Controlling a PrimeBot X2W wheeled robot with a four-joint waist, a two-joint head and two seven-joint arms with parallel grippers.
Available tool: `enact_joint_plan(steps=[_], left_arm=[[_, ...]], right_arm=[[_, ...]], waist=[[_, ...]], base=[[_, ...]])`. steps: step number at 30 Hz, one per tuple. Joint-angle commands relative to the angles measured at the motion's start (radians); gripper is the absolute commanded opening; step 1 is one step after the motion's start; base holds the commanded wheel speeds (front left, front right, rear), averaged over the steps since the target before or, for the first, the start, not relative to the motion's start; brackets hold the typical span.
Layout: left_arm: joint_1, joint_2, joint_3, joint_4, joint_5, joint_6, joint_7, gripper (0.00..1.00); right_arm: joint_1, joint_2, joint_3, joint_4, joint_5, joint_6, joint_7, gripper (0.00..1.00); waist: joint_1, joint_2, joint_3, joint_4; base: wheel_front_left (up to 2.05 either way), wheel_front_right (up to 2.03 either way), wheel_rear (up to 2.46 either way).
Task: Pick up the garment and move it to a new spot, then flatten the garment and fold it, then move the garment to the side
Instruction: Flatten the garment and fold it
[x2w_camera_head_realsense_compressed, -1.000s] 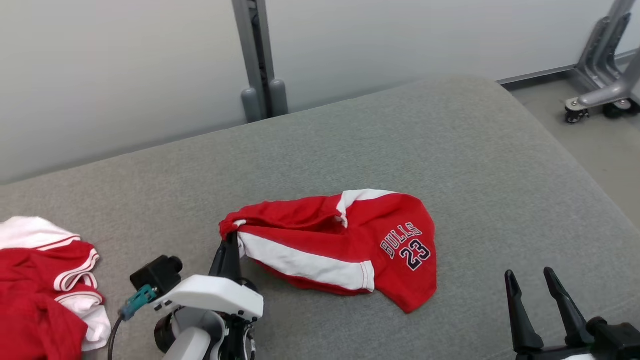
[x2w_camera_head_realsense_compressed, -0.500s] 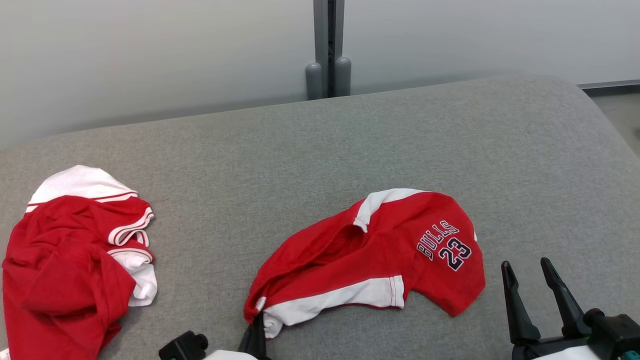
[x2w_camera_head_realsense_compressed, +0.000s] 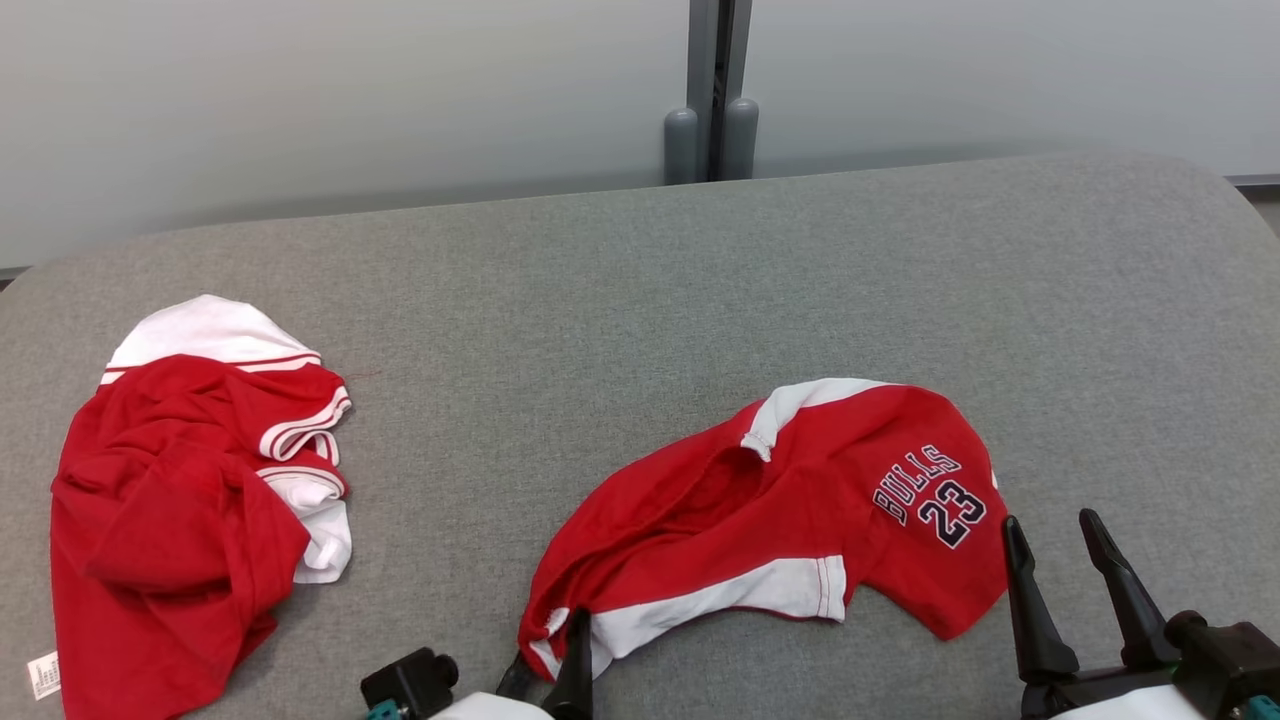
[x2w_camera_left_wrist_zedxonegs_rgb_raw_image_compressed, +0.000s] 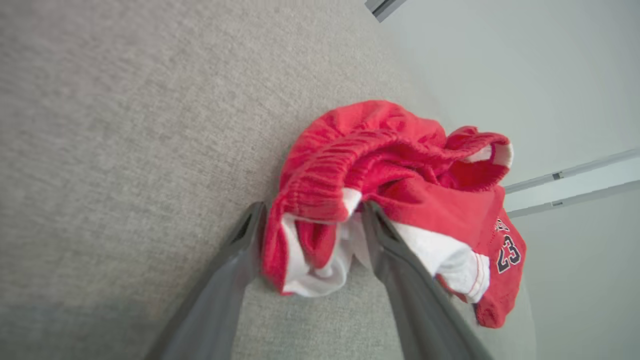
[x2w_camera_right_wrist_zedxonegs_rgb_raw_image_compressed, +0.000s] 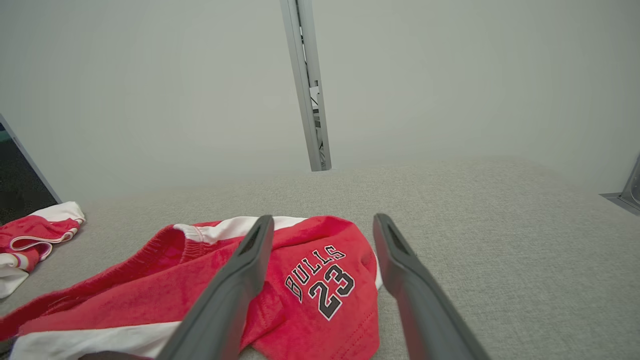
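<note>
So the grey cushioned surface (x2w_camera_head_realsense_compressed: 600, 280) has loads of bare room behind the red shorts (x2w_camera_head_realsense_compressed: 760, 510) and in the gap over to the other red-and-white garment (x2w_camera_head_realsense_compressed: 170, 490) on the left. Its back edge runs along the pale wall and grey post (x2w_camera_head_realsense_compressed: 712, 90), and the right corner rounds off. The shorts read "BULLS 23" (x2w_camera_head_realsense_compressed: 930, 495) in dark letters; the other garment has a small white tag (x2w_camera_head_realsense_compressed: 44, 675), too tiny to read. The shorts lie crumpled near the front edge. The left gripper (x2w_camera_left_wrist_zedxonegs_rgb_raw_image_compressed: 314, 207) has its fingers spread with the bunched waistband sitting between them. The right gripper (x2w_camera_head_realsense_compressed: 1050, 520) is spread wide too, holding nothing, just beside the printed leg.
</note>
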Motion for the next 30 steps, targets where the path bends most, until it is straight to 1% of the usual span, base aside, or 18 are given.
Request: enact_joint_plan(steps=[1, 4, 5, 6, 7, 9, 12, 13, 17, 19, 21, 22, 25, 26, 27, 28, 30], left_arm=[[-0.02, 0.02, -0.013, -0.009, 0.06, 0.005, 0.0, 1.0], [-0.036, 0.079, -0.075, -0.039, 0.16, 0.031, 0.011, 1.0], [-0.036, 0.079, -0.075, -0.039, 0.16, 0.031, 0.011, 1.0], [-0.046, 0.113, -0.109, -0.05, 0.209, 0.051, 0.028, 1.0], [-0.061, 0.157, -0.143, -0.058, 0.265, 0.083, 0.05, 1.0], [-0.078, 0.217, -0.203, -0.096, 0.339, 0.13, 0.107, 1.0], [-0.107, 0.297, -0.25, -0.188, 0.424, 0.195, 0.18, 1.0], [-0.117, 0.327, -0.266, -0.223, 0.449, 0.21, 0.2, 1.0], [-0.151, 0.382, -0.315, -0.374, 0.515, 0.239, 0.275, 1.0], [-0.171, 0.397, -0.332, -0.434, 0.539, 0.246, 0.304, 1.0], [-0.173, 0.4, -0.346, -0.467, 0.539, 0.24, 0.331, 1.0], [-0.179, 0.408, -0.358, -0.469, 0.545, 0.234, 0.348, 1.0], [-0.181, 0.403, -0.368, -0.46, 0.531, 0.221, 0.369, 1.0], [-0.179, 0.4, -0.369, -0.452, 0.523, 0.215, 0.373, 0.94], [-0.18, 0.395, -0.369, -0.444, 0.519, 0.208, 0.369, 0.94], [-0.184, 0.388, -0.37, -0.436, 0.515, 0.2, 0.365, 0.99], [-0.204, 0.367, -0.374, -0.415, 0.507, 0.178, 0.356, 1.0]], right_arm=[[-0.008, -0.005, 0.0, 0.002, 0.006, 0.001, -0.002, 1.0], [-0.008, -0.005, 0.001, 0.005, 0.006, 0.001, -0.002, 1.0], [-0.008, -0.005, 0.001, 0.005, 0.006, 0.001, -0.002, 1.0], [-0.008, -0.005, -0.001, 0.006, 0.006, 0.001, -0.002, 1.0], [-0.006, -0.005, -0.003, 0.006, 0.007, 0.001, -0.002, 1.0], [-0.003, -0.005, -0.002, 0.007, 0.009, 0.001, -0.002, 1.0], [0.003, -0.005, -0.004, 0.007, 0.014, 0.001, -0.002, 1.0], [0.004, -0.005, -0.005, 0.008, 0.016, 0.001, -0.002, 1.0], [0.006, -0.005, -0.003, 0.011, 0.014, 0.001, -0.002, 1.0], [0.005, -0.005, -0.002, 0.011, 0.017, 0.001, -0.002, 1.0], [0.003, -0.005, 0.0, 0.011, 0.018, 0.001, -0.002, 1.0], [0.002, -0.005, 0.002, 0.013, 0.018, 0.001, -0.002, 1.0], [-0.001, -0.005, 0.006, 0.014, 0.019, 0.001, -0.002, 1.0], [-0.001, -0.005, 0.008, 0.015, 0.019, 0.001, -0.002, 1.0], [-0.001, -0.005, 0.009, 0.014, 0.018, 0.001, -0.002, 1.0], [0.0, -0.005, 0.009, 0.014, 0.018, 0.001, -0.002, 1.0], [0.001, -0.005, 0.01, 0.015, 0.015, 0.001, -0.002, 1.0]], waist=[[0.0, 0.0, 0.0, 0.001], [0.0, 0.0, -0.002, 0.0], [0.0, 0.0, -0.002, 0.0], [0.0, 0.0, -0.003, -0.001], [0.0, 0.0, -0.003, -0.002], [0.0, 0.0, -0.005, -0.004], [0.0, 0.0, -0.008, -0.006], [0.0, 0.0, -0.009, -0.007], [0.0, 0.0, -0.013, -0.013], [0.0, 0.0, -0.014, -0.016], [0.0, 0.0, -0.015, -0.019], [0.0, 0.0, -0.015, -0.022], [0.0, 0.0, -0.015, -0.033], [0.0, 0.0, -0.015, -0.037], [0.0, 0.0, -0.015, -0.04], [0.0, 0.0, -0.014, -0.043], [0.0, 0.0, -0.014, -0.047]], base=[[0.0, 0.0, 0.0], [0.0, 0.0, 0.0], [0.0, 0.0, 0.0], [0.0, 0.0, 0.0], [0.0, 0.0, 0.0], [0.0, 0.0, 0.0], [0.0, 0.0, 0.0], [0.0, 0.0, 0.0], [0.0, 0.0, 0.0], [0.0, 0.0, 0.0], [0.0, 0.0, 0.0], [0.0, 0.0, 0.0], [0.0, 0.0, 0.0], [0.0, 0.0, 0.0], [0.0, 0.0, 0.0], [0.0, 0.0, 0.0], [0.0, 0.0, 0.0]])
